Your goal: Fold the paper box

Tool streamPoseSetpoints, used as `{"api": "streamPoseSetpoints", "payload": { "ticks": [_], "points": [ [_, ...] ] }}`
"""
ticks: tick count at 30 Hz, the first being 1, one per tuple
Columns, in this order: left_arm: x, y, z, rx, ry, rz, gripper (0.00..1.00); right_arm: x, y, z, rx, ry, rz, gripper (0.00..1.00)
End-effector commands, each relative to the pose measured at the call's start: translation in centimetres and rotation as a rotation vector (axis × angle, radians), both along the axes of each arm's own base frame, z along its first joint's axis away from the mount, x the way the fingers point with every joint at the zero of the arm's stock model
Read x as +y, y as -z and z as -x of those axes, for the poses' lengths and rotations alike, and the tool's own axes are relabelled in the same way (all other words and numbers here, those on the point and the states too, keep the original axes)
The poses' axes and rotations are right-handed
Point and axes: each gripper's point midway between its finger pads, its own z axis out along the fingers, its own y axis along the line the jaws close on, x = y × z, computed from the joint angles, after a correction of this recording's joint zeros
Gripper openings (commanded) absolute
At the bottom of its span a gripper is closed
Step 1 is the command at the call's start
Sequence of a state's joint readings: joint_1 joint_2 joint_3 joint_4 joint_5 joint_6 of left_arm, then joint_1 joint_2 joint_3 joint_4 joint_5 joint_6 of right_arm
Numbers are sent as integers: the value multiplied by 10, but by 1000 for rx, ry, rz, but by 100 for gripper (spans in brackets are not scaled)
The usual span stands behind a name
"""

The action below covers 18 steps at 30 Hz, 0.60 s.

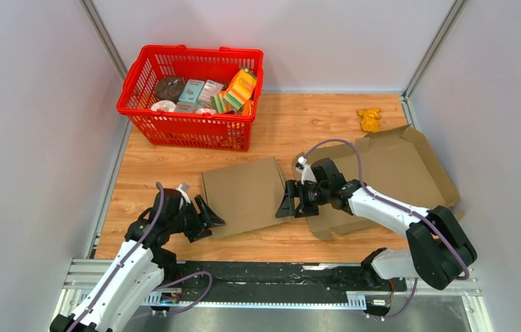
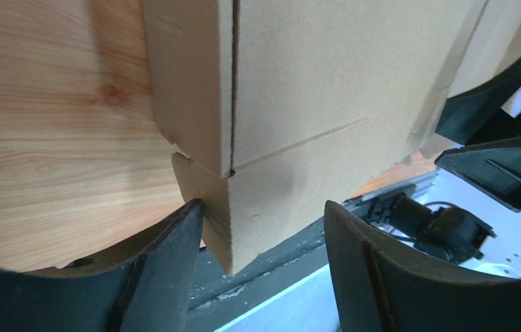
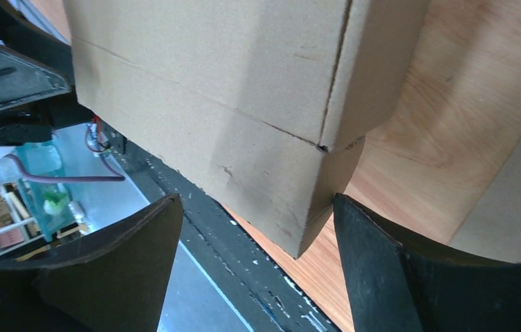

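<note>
The paper box is brown cardboard lying on the wooden table. It lies folded at the centre and a separate piece of cardboard lies spread open to the right. My left gripper (image 1: pixel 207 218) is at the box's near left corner (image 2: pixel 243 228), and that corner pokes between its open fingers. Its left finger (image 2: pixel 174 249) touches the flap edge, and the other stands apart from the card. At the box's near right corner (image 3: pixel 292 207) my right gripper (image 1: pixel 288 202) is open too. Its right finger (image 3: pixel 375 256) rests against the corner and its left finger is well apart.
A red basket (image 1: pixel 188 130) holding several packets stands at the back left. A small yellow object (image 1: pixel 369 119) lies at the back right. Grey walls close in both sides. A black rail (image 1: pixel 278 277) runs along the near table edge under the arms.
</note>
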<state>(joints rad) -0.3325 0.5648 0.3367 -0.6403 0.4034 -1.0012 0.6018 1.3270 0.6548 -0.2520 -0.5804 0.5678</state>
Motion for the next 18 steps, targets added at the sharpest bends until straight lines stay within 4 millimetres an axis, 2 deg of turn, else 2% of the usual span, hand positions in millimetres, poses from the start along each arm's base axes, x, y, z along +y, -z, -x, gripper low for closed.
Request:
{"api": "streamPoseSetpoints", "payload": {
  "ticks": [1, 4, 11, 16, 18],
  "points": [
    [14, -2, -3, -41, 5, -109, 71, -5, -6, -14, -124, -16, 65, 81],
    [18, 2, -1, -33, 5, -132, 69, -11, -1, -15, -128, -14, 107, 79],
    [29, 0, -4, -66, -19, -190, 67, -4, -8, -14, -181, -35, 64, 73],
    [28, 1, -3, -63, -13, -190, 59, -1, -8, -13, -158, -30, 45, 63],
    [27, 0, -3, -65, -12, -183, 56, 2, -9, -10, -143, -39, 24, 62]
  ]
}}
